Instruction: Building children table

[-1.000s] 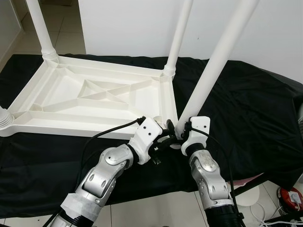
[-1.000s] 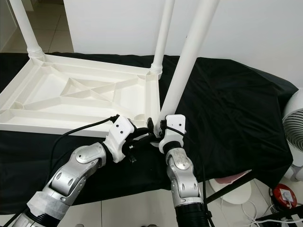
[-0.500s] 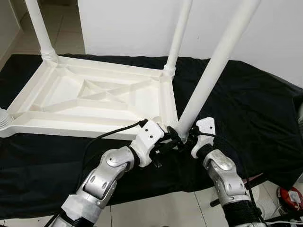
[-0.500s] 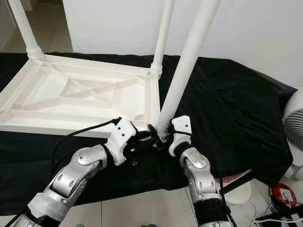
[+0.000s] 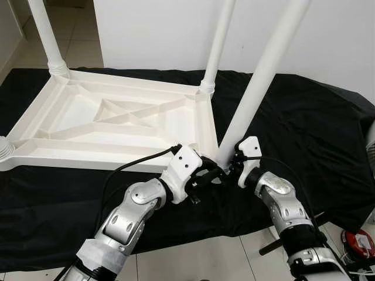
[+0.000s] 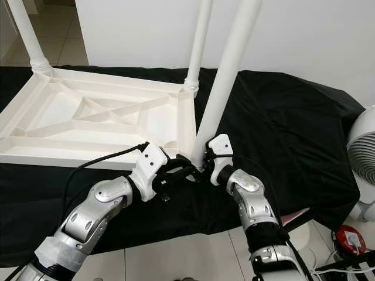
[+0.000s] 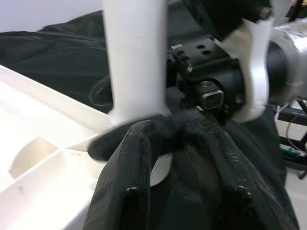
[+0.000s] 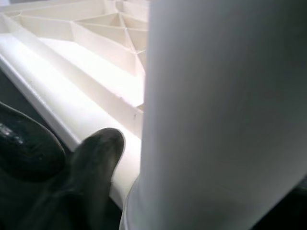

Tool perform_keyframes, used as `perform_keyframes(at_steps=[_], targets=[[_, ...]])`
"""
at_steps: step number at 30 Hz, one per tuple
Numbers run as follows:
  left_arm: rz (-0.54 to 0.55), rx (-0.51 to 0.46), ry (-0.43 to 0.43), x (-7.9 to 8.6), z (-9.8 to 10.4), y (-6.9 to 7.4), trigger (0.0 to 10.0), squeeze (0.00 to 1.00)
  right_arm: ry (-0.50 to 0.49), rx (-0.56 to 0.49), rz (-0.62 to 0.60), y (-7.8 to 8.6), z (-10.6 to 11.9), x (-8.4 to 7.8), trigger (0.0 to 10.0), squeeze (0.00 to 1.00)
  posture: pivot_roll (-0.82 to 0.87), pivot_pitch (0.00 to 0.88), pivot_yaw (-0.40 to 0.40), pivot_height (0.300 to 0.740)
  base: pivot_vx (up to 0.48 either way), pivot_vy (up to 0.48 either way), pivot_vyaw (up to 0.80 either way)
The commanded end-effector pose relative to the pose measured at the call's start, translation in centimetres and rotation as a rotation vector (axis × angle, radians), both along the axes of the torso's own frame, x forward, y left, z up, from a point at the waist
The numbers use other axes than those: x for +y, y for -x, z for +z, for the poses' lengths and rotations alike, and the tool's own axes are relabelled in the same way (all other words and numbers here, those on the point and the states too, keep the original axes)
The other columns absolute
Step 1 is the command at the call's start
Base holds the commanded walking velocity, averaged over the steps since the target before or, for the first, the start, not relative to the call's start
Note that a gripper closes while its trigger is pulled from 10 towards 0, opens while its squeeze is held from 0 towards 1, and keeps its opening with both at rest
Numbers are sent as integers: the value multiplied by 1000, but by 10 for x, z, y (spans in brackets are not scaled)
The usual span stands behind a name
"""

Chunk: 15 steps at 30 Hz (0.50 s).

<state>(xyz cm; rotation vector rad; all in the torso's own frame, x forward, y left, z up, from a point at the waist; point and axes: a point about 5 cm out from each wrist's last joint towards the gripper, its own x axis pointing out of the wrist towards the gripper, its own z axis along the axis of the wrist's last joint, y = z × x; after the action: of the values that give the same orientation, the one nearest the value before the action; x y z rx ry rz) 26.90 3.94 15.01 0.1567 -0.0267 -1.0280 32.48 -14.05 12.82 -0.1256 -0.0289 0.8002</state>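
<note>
White tabletop (image 5: pixel 111 120) lies upside down on the black cloth (image 5: pixel 304 134) covering the counter, ribbed underside up. It takes up the left and middle of the scene.

Legs, left to right:
- near-left leg stub (image 5: pixel 4 147) at the left edge, seated in its corner
- far-left leg (image 5: pixel 47 35) upright in the far-left corner
- far-right leg (image 5: pixel 218 41) upright in the far-right corner
- near-right leg (image 5: pixel 258 82) at the near-right corner, tilted to the right, its foot end at the corner socket

My left gripper (image 5: pixel 212 174) comes in from the near left and sits at the base of the near-right leg. In the left wrist view its two black fingers (image 7: pixel 129 177) lie close together right at the bottom of the leg, touching it. I can't tell if they actually clamp it or just press against it.

My right gripper (image 5: pixel 233 165) comes in from the near right, on the other side of the same leg base, just beside my left gripper. In the right wrist view the leg is hard up against the camera, with a black fingertip (image 8: pixel 93 158) beside it over the tabletop rim. Can't tell whether that gripper is spread or pinching.

White fan (image 6: pixel 363 158) at the right edge past the counter, red item (image 5: pixel 358 244) on the floor at near right.
</note>
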Motion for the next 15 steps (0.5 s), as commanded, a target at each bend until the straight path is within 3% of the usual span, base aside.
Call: perform_keyframes(at_steps=[1,15], targets=[[-27,26,-15,-2,-5,4,10000,0,34,25,52,1,-6,3,0,0,80,38,-112,740,0,0,0],[-34,36,-6,1,-6,6,10000,0,39,50,89,4,-17,-2,0,0,77,40,-116,740,0,0,0]])
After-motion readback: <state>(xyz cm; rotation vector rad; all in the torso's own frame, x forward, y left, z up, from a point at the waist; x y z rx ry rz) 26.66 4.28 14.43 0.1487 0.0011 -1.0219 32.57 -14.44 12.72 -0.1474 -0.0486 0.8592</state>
